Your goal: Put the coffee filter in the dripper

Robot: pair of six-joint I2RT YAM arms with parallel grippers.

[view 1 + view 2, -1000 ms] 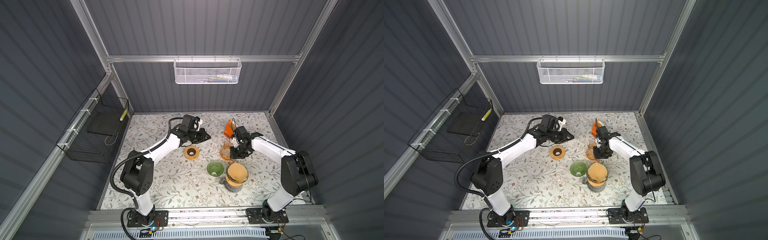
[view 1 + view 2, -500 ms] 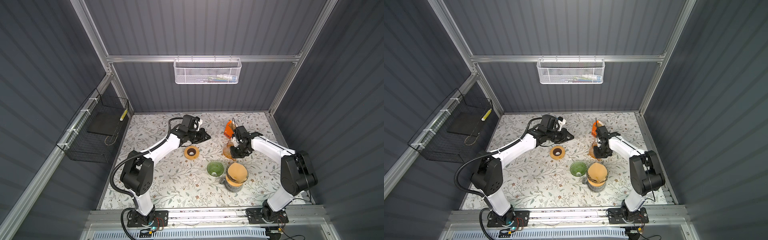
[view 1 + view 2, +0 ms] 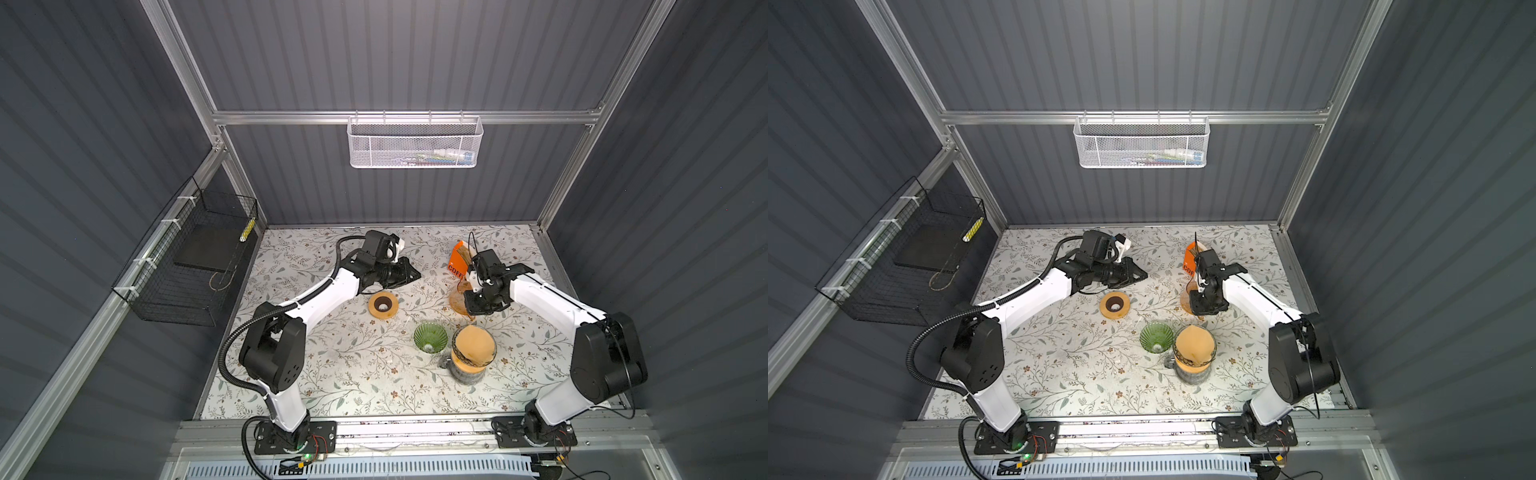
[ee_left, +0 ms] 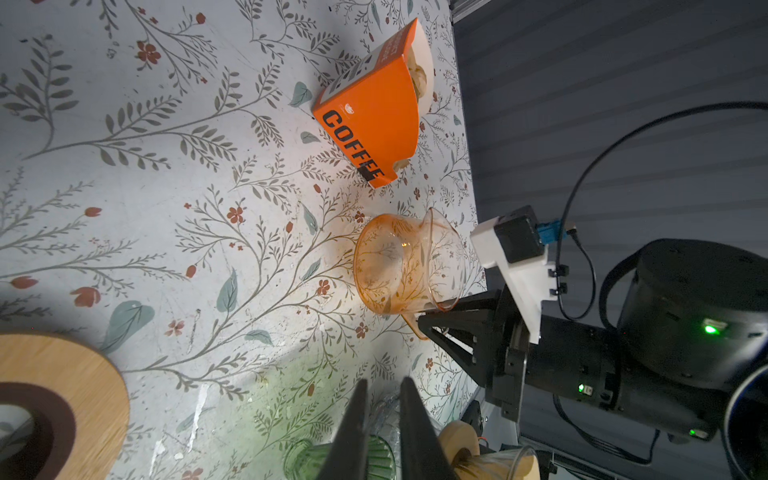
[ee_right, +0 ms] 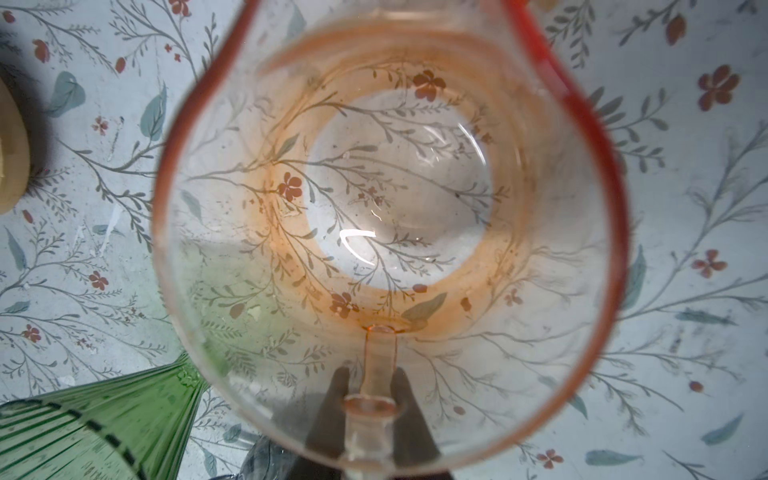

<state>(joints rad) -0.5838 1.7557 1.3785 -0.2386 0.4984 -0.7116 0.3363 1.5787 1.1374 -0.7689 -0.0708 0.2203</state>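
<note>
Filter: the tan paper coffee filter (image 3: 473, 345) is nearest, on the right. It is opened into a cone and sits in a clear glass handled vessel (image 3: 467, 373) on the flower-patterned table top (image 3: 332, 374). Neither arm touches it.
Dripper: the green ribbed glass dripper (image 3: 430, 337) stands just left of that vessel with its mouth up. It looks empty in both top views.
Ring: a round wooden ring with a dark centre (image 3: 395, 308) lies flat, farther off and left of the dripper, apart from both arms.
Right pincer: the right gripper (image 5: 370, 407) points down at the right middle of the table. Its 2 fingers (image 5: 328, 415) press either side of the glass handle (image 5: 376, 361) of the orange-tinted glass carafe (image 4: 399, 266), so it holds the carafe by that handle.
Change: 1 second ago these jaws stood wider about the handle, and they have since drawn in onto it. The carafe has moved a little to the right and back with them, and appears to be lifted.
Meaning: the grip is on the carafe, not on a filter. I judge this a preparatory move, and the green dripper has yet to receive its filter.
Left pincer: the left gripper (image 4: 382, 380) hangs above the table, farther back and left of centre, pointing right. Its jaws are almost together with only a slit between them and nothing in it. It has not moved over the second.
Box: the orange cardboard box lettered COFFEE (image 4: 374, 108) is farthest, beyond the carafe. Pale paper filters (image 4: 419, 79) show at its open end.
</note>
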